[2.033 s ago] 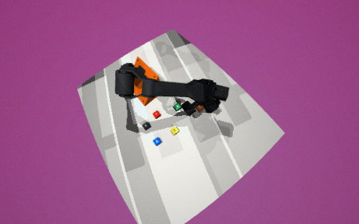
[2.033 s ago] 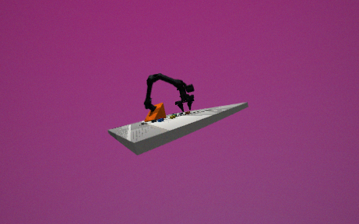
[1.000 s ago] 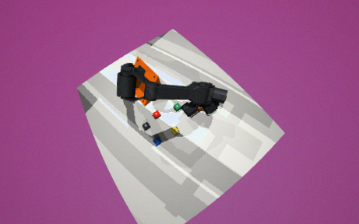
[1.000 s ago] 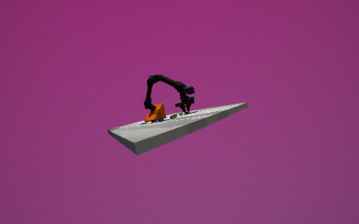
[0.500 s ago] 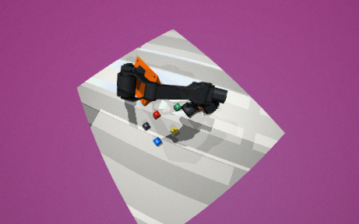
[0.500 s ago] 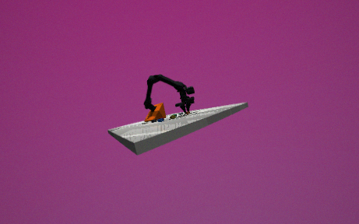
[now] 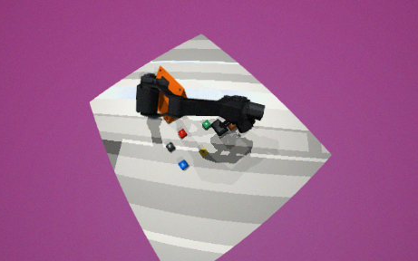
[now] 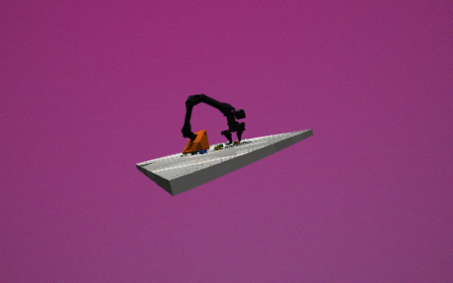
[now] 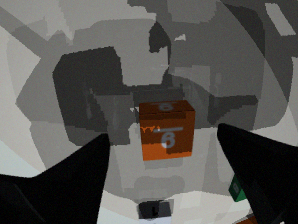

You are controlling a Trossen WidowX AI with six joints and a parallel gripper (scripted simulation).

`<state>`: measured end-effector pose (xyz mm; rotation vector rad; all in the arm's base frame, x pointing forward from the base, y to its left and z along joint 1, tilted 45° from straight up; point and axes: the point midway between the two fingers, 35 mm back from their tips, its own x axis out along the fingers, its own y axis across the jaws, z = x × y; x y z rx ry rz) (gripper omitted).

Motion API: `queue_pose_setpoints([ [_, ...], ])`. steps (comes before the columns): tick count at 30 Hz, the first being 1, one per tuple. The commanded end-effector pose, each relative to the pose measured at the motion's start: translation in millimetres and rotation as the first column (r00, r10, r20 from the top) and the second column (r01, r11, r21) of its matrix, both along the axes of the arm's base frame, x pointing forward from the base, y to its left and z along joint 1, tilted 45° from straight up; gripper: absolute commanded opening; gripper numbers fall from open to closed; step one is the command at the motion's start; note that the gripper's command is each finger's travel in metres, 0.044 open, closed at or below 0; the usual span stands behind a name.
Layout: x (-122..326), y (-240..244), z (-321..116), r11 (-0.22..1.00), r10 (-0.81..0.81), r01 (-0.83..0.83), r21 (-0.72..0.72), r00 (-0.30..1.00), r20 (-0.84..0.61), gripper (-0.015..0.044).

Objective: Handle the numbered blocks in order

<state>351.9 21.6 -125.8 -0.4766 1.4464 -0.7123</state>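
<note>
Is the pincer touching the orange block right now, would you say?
Apart: the wrist view shows table between the orange block and each finger of the pincer.

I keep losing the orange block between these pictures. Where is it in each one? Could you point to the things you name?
Top: right of centre, the orange block [image 7: 232, 127] peeks out partly hidden beside the gripper.
Exterior: just right of centre, a tiny spot [image 8: 236, 142] on the table, low by the fingertips.
Wrist: near the middle, large [image 9: 167, 137], between the spread fingers.
Shared landmark: the black gripper [image 7: 233, 128] [image 8: 235, 142] [image 9: 165, 135], with the block close by in every view.
</note>
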Motion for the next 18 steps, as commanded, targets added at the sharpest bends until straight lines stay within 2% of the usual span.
queue_pose_setpoints([
  [1, 0, 1, 2, 1.0, 0.004, -0.004, -0.003, 1.0, -0.002, 0.04],
  [4, 1, 23, 24, 1.0, 0.004, -0.004, -0.001, 1.0, -0.002, 0.04],
  [10, -5, 37, 27, 1.0, 0.006, -0.006, 0.004, 1.0, -0.002, 0.04],
  [15, -60, 110, 37, 1.0, 0.007, -0.007, 0.014, 1.0, -0.006, 0.04],
  [18, -82, 129, 42, 1.0, 0.004, -0.004, 0.007, 1.0, -0.006, 0.04],
])
